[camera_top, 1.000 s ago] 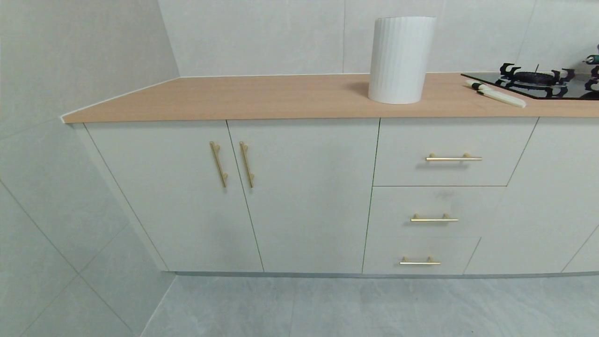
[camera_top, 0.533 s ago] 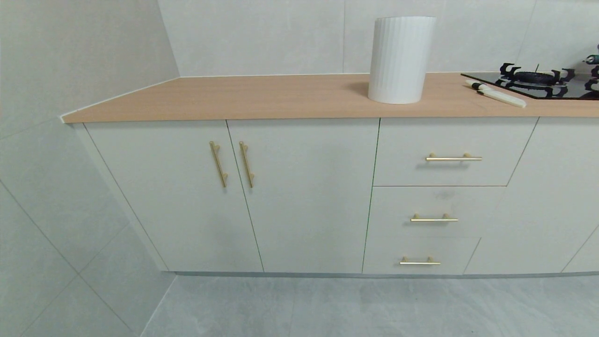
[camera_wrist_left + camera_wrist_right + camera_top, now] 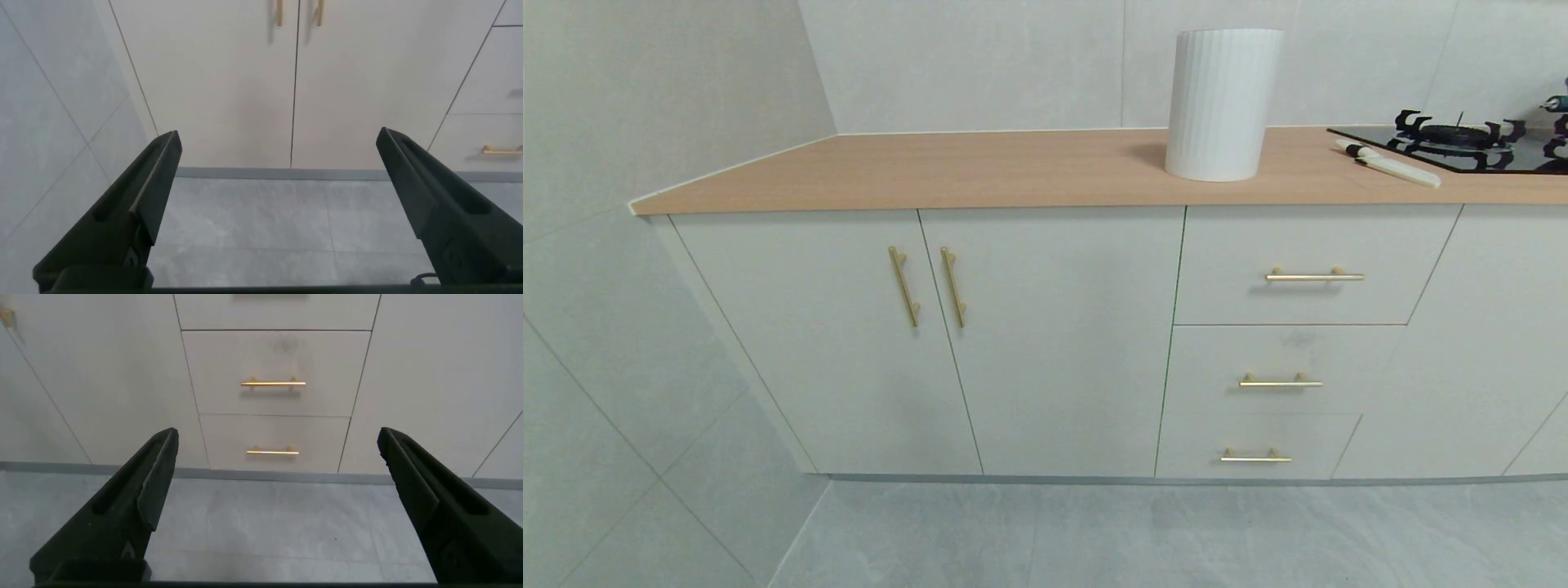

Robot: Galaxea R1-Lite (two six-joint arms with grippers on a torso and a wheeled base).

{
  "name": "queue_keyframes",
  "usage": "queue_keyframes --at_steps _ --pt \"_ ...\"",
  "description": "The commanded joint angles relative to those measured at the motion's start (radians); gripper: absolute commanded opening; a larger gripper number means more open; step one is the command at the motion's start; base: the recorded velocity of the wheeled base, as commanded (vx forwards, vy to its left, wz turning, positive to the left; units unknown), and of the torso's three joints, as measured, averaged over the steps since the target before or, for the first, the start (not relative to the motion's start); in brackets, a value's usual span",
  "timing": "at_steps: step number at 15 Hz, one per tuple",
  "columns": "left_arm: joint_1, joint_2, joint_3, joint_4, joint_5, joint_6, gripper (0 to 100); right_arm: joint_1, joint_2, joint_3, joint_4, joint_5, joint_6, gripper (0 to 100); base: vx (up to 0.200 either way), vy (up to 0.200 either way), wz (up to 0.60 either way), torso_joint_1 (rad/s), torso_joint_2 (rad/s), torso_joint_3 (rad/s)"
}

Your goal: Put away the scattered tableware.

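Observation:
A white knife with a dark band (image 3: pixel 1388 164) lies on the wooden countertop (image 3: pixel 980 167), beside the black gas hob (image 3: pixel 1462 147) at the far right. A tall white ribbed container (image 3: pixel 1221 104) stands on the counter to the knife's left. My left gripper (image 3: pixel 278 175) hangs low and open, facing the floor and the base of the double-door cabinet (image 3: pixel 294 73). My right gripper (image 3: pixel 278 469) is open too, held low in front of the lower drawers (image 3: pixel 274 371). Nothing is between either pair of fingers.
Below the counter are two cabinet doors with gold handles (image 3: pixel 927 286) and a stack of three drawers (image 3: pixel 1290 327) with gold bar handles. A tiled wall closes the left side (image 3: pixel 621 245). Grey tiled floor (image 3: pixel 1094 531) stretches in front of the cabinets.

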Motion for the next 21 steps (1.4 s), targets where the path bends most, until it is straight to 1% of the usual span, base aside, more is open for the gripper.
queue_keyframes --at_steps 1,2,3,9,17,21 --pt "0.000 0.000 0.000 0.000 0.000 -0.006 100 0.001 0.002 0.000 0.005 -0.015 0.020 100 0.000 0.000 0.00 0.000 0.00 0.000" --pt "0.000 0.000 0.000 -0.002 0.000 -0.006 100 0.001 0.002 0.000 0.004 -0.034 0.029 100 0.000 0.000 0.00 0.000 0.00 0.000" --pt "-0.002 0.000 0.000 -0.002 0.000 -0.006 100 0.001 0.002 0.000 0.004 -0.045 0.032 100 0.200 0.000 0.00 -0.002 0.00 0.002" --pt "0.000 0.000 0.000 -0.002 0.000 -0.006 100 -0.001 0.002 0.002 -0.001 -0.015 0.006 100 0.200 0.000 0.00 0.004 0.00 0.004" --pt "0.000 0.000 0.000 -0.002 0.000 -0.006 100 -0.001 0.002 0.002 -0.001 -0.015 0.008 100 0.200 0.000 0.00 0.002 0.00 0.001" --pt "0.000 0.000 -0.002 -0.002 0.000 -0.006 100 -0.001 0.002 0.002 -0.001 -0.015 0.008 100 0.000 0.000 0.00 0.000 0.00 0.000"
